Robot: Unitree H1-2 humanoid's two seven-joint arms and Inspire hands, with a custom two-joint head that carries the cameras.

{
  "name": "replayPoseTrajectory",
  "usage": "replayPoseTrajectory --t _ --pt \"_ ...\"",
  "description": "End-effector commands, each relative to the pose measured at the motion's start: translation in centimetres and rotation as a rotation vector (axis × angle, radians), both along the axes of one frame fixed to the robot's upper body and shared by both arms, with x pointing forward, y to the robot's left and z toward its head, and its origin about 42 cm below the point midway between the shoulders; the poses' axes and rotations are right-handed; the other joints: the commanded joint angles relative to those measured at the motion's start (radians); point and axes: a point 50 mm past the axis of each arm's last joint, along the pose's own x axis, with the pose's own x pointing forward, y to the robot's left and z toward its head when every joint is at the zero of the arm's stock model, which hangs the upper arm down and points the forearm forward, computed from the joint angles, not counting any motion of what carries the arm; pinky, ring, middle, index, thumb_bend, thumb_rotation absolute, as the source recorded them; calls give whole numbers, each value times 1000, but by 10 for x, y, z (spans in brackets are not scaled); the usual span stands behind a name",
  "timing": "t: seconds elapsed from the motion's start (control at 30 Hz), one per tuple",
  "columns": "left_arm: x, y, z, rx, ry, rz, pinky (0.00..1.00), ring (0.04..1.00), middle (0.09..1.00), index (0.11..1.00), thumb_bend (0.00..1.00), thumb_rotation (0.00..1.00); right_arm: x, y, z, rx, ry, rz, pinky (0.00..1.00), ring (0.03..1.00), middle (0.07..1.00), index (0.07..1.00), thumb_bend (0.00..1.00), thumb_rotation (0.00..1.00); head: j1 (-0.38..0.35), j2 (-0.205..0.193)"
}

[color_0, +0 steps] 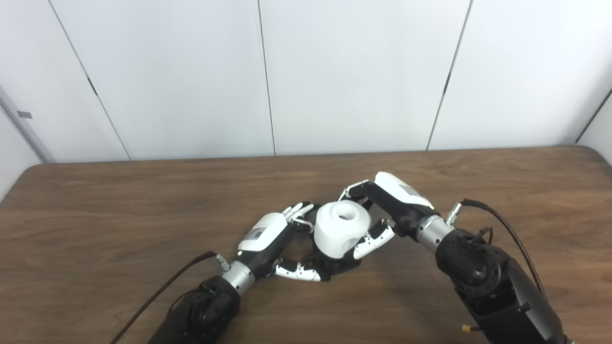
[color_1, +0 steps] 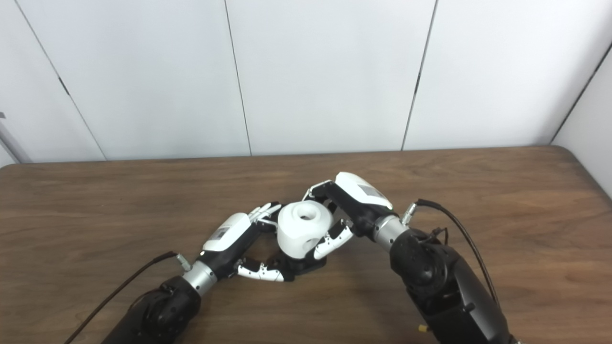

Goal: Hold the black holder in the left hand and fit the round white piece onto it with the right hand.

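Left eye view: the right hand (color_0: 382, 210) is gripping the white piece (color_0: 342, 228), which is sitting on the black holder (color_0: 334, 265); the left hand (color_0: 277, 243) is clasping that holder. It should be pressing straight down.
Right eye view: the table (color_1: 502, 200) is lying bare beyond the white piece, with wall panels (color_1: 325, 71) behind.

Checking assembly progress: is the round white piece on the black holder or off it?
On it: round white piece sits directly atop black holder. Fully seated: cannot tell.
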Motion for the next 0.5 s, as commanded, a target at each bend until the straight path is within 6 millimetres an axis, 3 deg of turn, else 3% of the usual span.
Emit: replayPoseTrajectory --t 0.0,0.47 --pt "-14 -6 -25 80 97 -35 1000 1000 957 482 524 60 0 3 11 -30 -47 48 590 700 723 480 523 135 5 2" --pt "-16 -11 -26 68 105 -38 1000 1000 959 482 524 60 -1 20 9 -47 -24 88 652 733 728 479 520 139 10 7"
